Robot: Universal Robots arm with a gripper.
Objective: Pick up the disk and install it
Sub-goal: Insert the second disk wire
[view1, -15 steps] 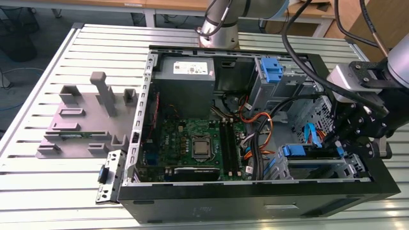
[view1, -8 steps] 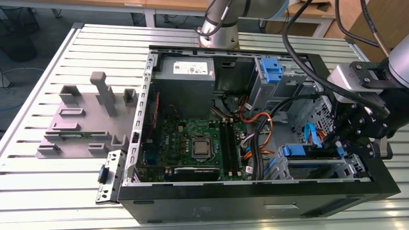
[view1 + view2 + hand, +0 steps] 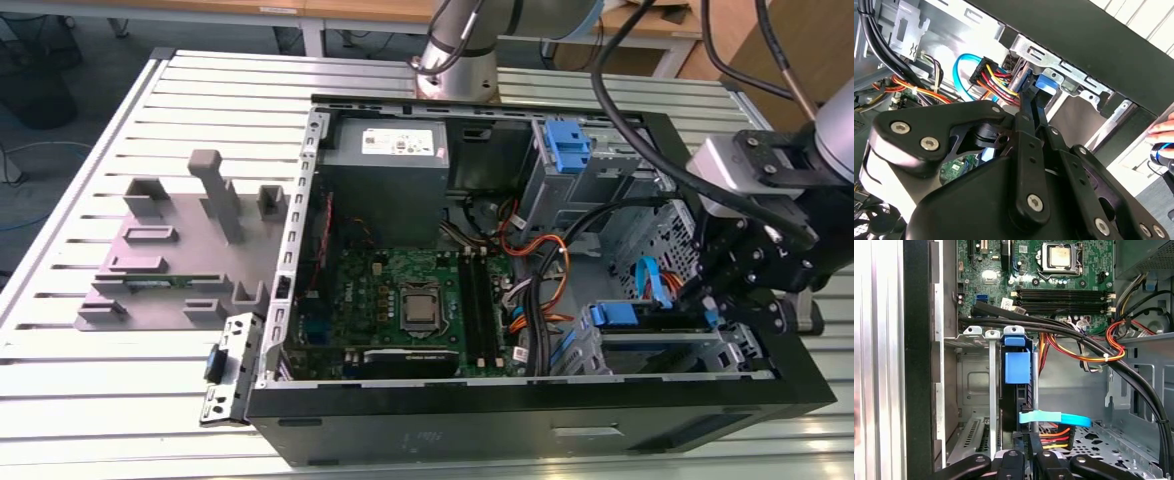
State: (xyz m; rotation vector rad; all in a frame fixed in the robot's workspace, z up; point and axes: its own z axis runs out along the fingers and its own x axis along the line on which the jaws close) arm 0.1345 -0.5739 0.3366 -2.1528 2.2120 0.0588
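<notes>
Right ahead of the gripper (image 3: 1026, 452), down in the drive cage (image 3: 974, 370) at the corner of the open computer case (image 3: 534, 415), sits the disk (image 3: 1018, 390), standing on edge in its slot with the blue rail tab (image 3: 1017, 367) facing up at the first wrist view. The gripper's black fingers (image 3: 1029, 125) reach right up to the disk's near end, but whether they are pinching it or merely lying alongside, I cannot tell. Just beside the fingers a light-blue data cable (image 3: 1054, 418) crosses, with a bundle of red, yellow and orange wires (image 3: 1054, 437) under it. Further out from the gripper, thick black cables (image 3: 1069, 332) sweep across the case, and beyond them lies the green motherboard (image 3: 1024, 270) with its processor socket (image 3: 1060, 256). In the exterior view the gripper (image 3: 747, 290) hangs over the case's corner, the grey power supply (image 3: 387, 150) far across from it, and a grey fixture block (image 3: 174, 250) on the slatted table (image 3: 80, 360) outside.
</notes>
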